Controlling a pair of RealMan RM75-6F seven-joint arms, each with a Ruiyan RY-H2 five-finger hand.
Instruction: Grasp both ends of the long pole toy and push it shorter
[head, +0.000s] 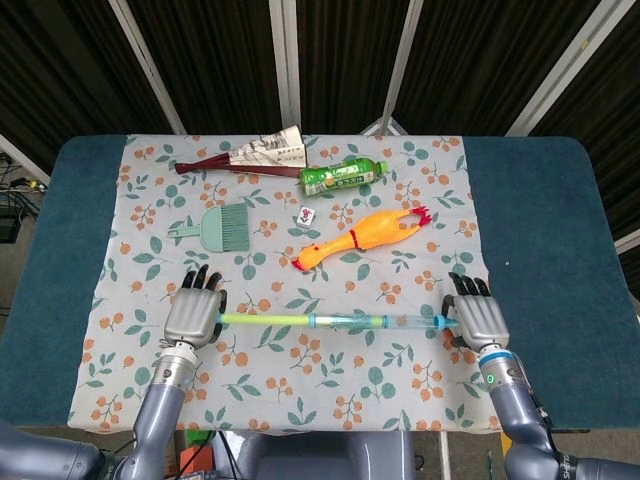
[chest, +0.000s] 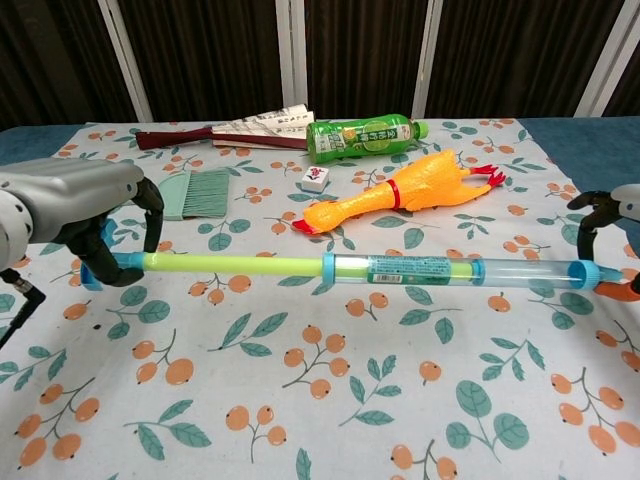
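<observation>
Rubber chicken (head: 362, 238), green bottle (head: 343, 176) (lying flat), brush (head: 218, 228), folded fan (head: 245, 154).

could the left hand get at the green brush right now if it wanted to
Probably not yet: the left hand grips one end of the pole toy. The green brush lies just beyond it on bare cloth, so the path looks free once it lets go.

Pole toy (head: 330, 321) before chicken (head: 360, 238) (bottle (head: 343, 176) behind).
</observation>
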